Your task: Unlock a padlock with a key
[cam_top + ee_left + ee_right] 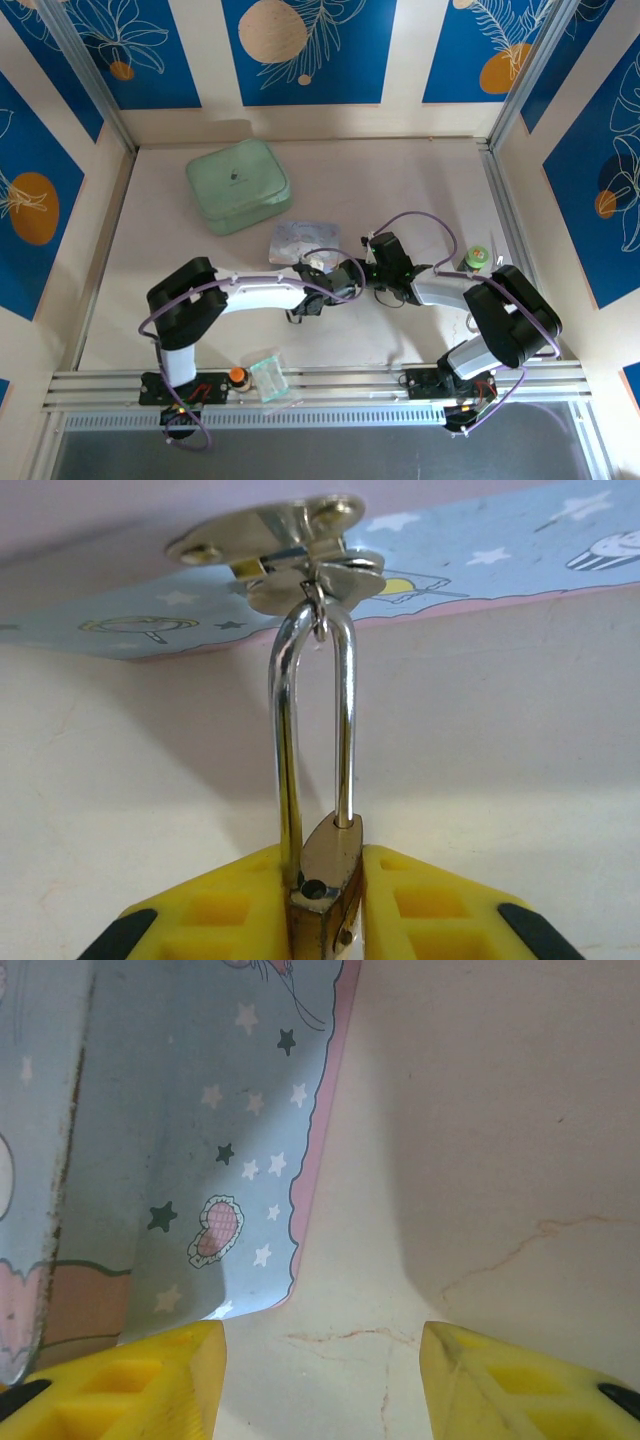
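We note the left pincer [325, 905] clamped on the brass padlock [328, 875] body, its silver shackle [284, 730] upright and hooked through the hasp [265, 535] of the pastel tin [500, 550], while the right pincer [322, 1380] stands wide above the table [500, 1160] beside the tin's edge.

A pale cream, faintly veined worktop [420, 180] lies evenly lit, with only soft shadows. At twelve o'clock stands a back wall of deep-blue panels [300, 50] with white leaf outlines and peach discs, split by cream strips. A matching side wall [40, 180] rises at nine o'clock and another [600, 190] at three. Ribbed silver aluminium rails [340, 385] run along six o'clock, with a dull grey surface [330, 450] beyond them.
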`<action>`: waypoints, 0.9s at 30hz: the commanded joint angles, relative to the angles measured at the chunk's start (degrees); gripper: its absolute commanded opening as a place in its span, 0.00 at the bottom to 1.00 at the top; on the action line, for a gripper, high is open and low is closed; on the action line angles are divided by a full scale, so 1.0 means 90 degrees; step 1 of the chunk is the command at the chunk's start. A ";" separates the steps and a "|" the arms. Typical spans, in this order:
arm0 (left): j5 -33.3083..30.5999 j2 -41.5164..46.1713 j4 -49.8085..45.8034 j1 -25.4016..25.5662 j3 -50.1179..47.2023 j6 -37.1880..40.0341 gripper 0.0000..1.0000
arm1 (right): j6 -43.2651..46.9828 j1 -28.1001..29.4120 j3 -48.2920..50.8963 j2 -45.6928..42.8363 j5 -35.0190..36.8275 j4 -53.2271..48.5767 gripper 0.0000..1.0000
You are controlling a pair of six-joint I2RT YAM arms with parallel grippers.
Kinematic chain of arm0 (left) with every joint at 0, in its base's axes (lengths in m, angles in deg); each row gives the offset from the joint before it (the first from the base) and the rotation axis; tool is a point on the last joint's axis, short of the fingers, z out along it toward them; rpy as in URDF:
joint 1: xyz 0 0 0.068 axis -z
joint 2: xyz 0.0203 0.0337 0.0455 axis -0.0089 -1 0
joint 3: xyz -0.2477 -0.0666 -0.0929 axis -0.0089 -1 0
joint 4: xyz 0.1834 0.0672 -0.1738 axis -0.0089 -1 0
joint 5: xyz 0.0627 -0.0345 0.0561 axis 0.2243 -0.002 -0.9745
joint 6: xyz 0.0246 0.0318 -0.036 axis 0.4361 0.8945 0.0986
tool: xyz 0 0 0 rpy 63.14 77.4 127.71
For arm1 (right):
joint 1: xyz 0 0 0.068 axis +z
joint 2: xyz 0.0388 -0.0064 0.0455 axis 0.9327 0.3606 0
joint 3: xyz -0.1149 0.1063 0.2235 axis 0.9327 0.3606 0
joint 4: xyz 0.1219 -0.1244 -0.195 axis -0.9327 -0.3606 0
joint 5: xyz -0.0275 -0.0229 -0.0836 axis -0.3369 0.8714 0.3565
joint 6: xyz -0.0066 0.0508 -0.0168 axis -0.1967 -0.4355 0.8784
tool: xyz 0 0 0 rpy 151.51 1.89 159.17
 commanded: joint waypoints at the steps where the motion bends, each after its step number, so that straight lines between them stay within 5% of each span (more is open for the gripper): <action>1: -0.0382 -0.0141 -0.0711 0.0029 0.0167 -0.0063 0.20 | 0.0006 -0.0026 0.0097 -0.0146 0.0007 0.0036 0.54; 17: -0.0288 -0.0610 -0.0900 0.0266 0.0538 -0.0081 0.25 | -0.0076 0.0003 0.0252 -0.0284 0.0212 0.0014 0.54; 27: -0.0667 -0.0566 -0.1212 0.0240 0.0468 -0.0274 0.16 | -0.0193 0.0020 0.0357 -0.0308 0.0241 0.0144 0.54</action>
